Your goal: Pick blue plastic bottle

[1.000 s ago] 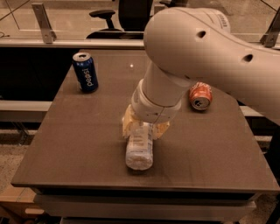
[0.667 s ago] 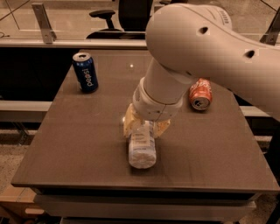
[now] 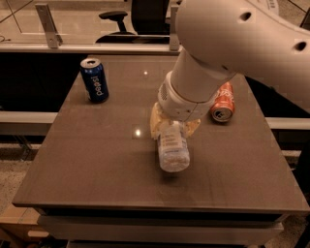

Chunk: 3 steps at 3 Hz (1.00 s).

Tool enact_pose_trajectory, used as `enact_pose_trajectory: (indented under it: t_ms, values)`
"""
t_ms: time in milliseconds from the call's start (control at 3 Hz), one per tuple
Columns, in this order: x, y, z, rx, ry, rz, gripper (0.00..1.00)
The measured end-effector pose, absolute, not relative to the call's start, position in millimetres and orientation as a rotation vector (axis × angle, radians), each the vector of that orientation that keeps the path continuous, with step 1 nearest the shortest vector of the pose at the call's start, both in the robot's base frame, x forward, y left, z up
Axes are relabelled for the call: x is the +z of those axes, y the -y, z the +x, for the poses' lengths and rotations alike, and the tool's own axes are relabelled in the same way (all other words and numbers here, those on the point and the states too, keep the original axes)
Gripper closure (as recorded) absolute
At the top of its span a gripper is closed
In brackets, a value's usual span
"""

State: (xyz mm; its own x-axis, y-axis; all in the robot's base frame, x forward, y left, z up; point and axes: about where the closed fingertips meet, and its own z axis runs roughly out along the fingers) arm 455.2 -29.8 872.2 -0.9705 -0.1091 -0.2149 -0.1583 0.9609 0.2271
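Note:
The blue plastic bottle is a clear pale plastic bottle with a light label. Its base points toward the camera, and it sits over the middle of the brown table. My gripper hangs under the big white arm, directly over the bottle's far end. Its yellowish fingers are closed on both sides of the bottle. The bottle's cap end is hidden under the gripper. A small shadow lies under the bottle's near end, which looks slightly raised.
A dark blue Pepsi can stands upright at the back left of the table. A red soda can lies on its side at the back right, close to the arm. A glass partition and an office chair are behind the table.
The gripper and the bottle have shifted right and a little upward together. The bottle's near end has come up off the table. Both cans have stayed put.

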Motion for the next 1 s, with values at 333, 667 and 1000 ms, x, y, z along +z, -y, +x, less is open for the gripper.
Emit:
enact_pose_trajectory:
  t_ms: [333,667,1000]
  values:
    - [882,39,466,0.390,-2.791,-0.267,1.00]
    - [886,46,472,0.467,-2.646,-0.324,1.00]
    - [890,40,483,0.589,-2.484,-0.362,1.00]
